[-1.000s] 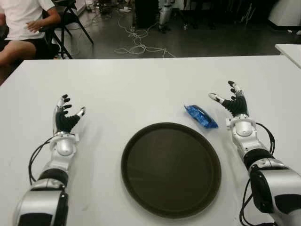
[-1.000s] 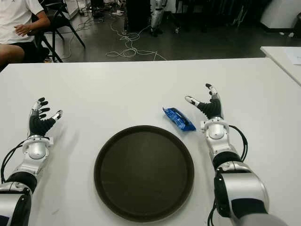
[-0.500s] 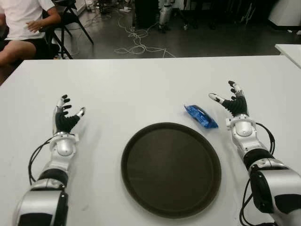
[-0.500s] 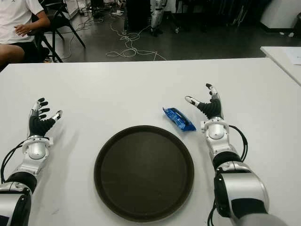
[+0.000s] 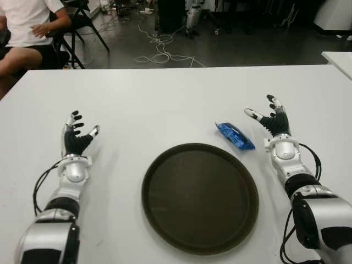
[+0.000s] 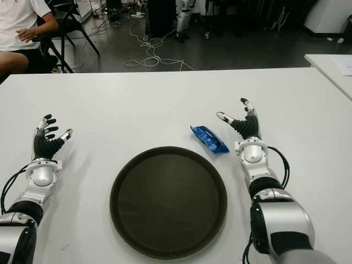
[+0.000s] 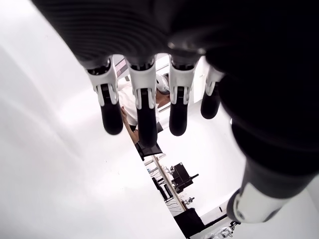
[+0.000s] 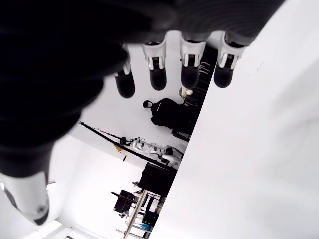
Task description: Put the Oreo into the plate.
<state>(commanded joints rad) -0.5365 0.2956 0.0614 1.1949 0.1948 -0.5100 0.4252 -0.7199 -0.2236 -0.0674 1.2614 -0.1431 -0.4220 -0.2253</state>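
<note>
Left hand (image 5: pixel 76 137): we see fingers spread, holding nothing, well left of the plate.
Plate (image 5: pixel 165 170): dark, round, on the white table (image 5: pixel 165 99).
Oreo pack (image 5: pixel 235 135): blue, just beyond the plate's right rim.
Right hand (image 5: pixel 269 120): fingers spread, empty, just right of the pack, not touching.

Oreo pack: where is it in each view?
Left eye: Oreo pack lies on the table, right of centre, just beyond the plate's far right rim, left of the right hand.
Right eye: same spot, nearer centre.
Left wrist: not in it.
Right wrist: not in it.
Shared landmark in both eye views: the plate.
</note>
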